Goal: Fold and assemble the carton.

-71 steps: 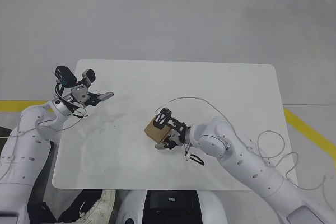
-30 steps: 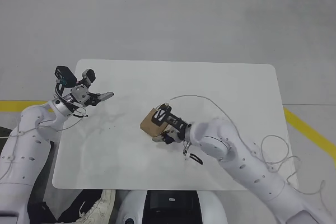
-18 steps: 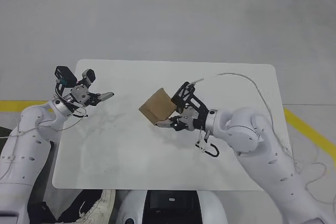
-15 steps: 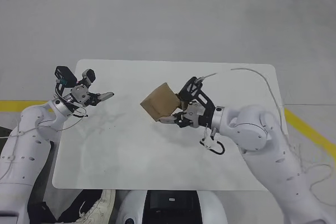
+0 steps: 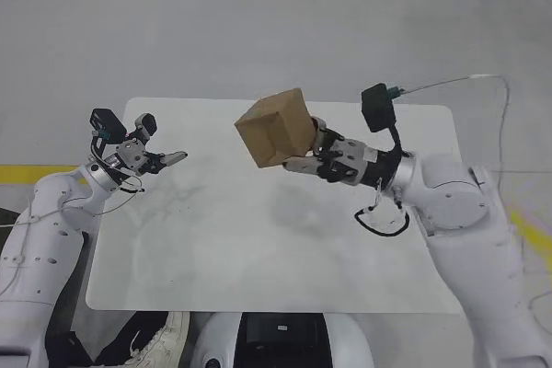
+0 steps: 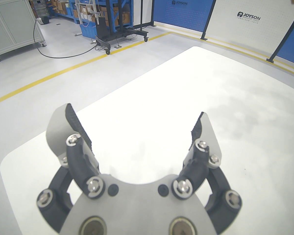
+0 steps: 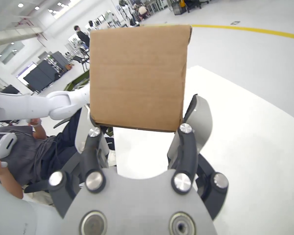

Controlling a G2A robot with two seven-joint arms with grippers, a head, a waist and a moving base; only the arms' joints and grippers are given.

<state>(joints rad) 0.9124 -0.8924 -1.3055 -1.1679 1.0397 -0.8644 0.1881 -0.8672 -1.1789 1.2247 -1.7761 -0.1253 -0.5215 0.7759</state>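
- Gripping the brown, cube-shaped cardboard carton (image 5: 276, 127) by one end, the right claw (image 5: 305, 145) holds it in the air over the far half of the white, round-cornered surface (image 5: 258, 267).
- In the right wrist view the carton (image 7: 137, 79) sits between the two fingers of the right claw (image 7: 140, 113). Its near edge lies just past the finger joints, and one plain, closed face is turned to the camera.
- The right claw is clamped on the carton, one finger (image 7: 198, 113) against each opposite side.
- The carton touches nothing but this claw and hangs clear of the surface (image 7: 247, 135).
- The left claw (image 5: 163, 143) is at the surface's left edge near the far corner, well apart from the carton.
- In the left wrist view the left claw (image 6: 135, 112) has its fingers spread wide apart, with nothing between the black pads (image 6: 74, 121), above the bare surface (image 6: 235, 86).
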